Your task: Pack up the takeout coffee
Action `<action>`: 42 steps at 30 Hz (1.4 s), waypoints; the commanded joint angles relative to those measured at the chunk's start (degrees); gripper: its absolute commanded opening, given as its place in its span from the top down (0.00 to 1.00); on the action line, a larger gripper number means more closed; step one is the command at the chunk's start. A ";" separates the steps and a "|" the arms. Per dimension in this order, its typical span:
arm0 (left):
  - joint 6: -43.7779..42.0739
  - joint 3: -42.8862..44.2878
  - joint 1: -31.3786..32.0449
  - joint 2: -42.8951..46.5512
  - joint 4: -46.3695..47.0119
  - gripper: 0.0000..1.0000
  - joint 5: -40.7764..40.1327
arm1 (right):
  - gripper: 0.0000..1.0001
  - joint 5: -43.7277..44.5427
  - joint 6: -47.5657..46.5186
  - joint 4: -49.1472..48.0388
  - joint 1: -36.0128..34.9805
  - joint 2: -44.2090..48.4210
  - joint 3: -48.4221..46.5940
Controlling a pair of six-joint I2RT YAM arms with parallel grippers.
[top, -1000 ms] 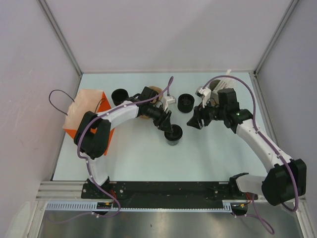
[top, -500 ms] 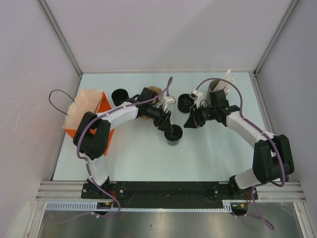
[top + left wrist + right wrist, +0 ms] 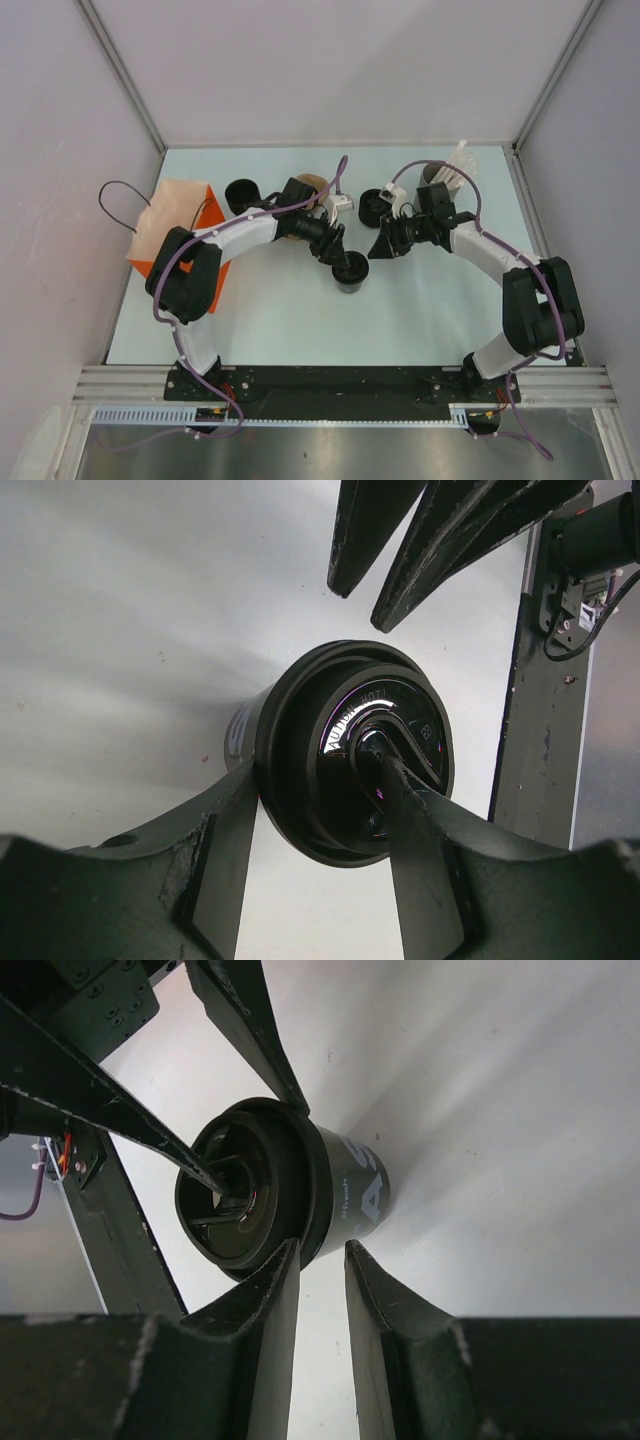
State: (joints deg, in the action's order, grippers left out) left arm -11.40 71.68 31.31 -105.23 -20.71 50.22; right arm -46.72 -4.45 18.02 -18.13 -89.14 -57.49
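Note:
The takeout coffee (image 3: 353, 275) (image 3: 330, 720) (image 3: 345, 1200), a small black lidded cup, stands upright mid-table. My left gripper (image 3: 343, 258) (image 3: 318, 770) is shut on it across the lid's rim: one finger presses the outside wall, the other sits on the lid's top. My right gripper (image 3: 378, 247) (image 3: 322, 1248) hovers just right of the cup. Its jaws are a narrow gap apart with only table between them, and one fingertip almost touches the lid's edge. The orange paper bag (image 3: 172, 232) stands at the far left.
A second black cup (image 3: 370, 205) stands behind my right gripper and a third (image 3: 241, 194) is beside the bag. A brown pulp carrier (image 3: 308, 186) lies under my left arm. A cylinder of white sticks (image 3: 447, 170) stands at the back right.
My right arm has swung left toward the held cup and its jaws have narrowed. The left arm and the cup have stayed put.

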 commanded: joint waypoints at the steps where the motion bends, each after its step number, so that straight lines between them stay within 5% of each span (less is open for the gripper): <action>1: -3.72 -2.95 0.15 -1.38 -1.88 0.45 -8.99 | 0.71 -2.06 1.63 -2.20 -0.41 -1.91 -1.48; 31: -5.56 -4.36 0.07 -1.38 -1.61 0.46 -10.84 | 0.73 1.37 4.01 -0.88 -4.19 -9.29 -6.58; 42: -6.44 -5.94 0.07 -1.12 -1.88 0.48 -14.09 | 0.77 9.01 0.76 3.25 -5.68 -12.37 -6.49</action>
State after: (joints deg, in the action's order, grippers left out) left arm -11.40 69.93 31.22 -104.07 -19.25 49.06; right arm -45.34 -0.38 18.61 -21.43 -97.36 -64.25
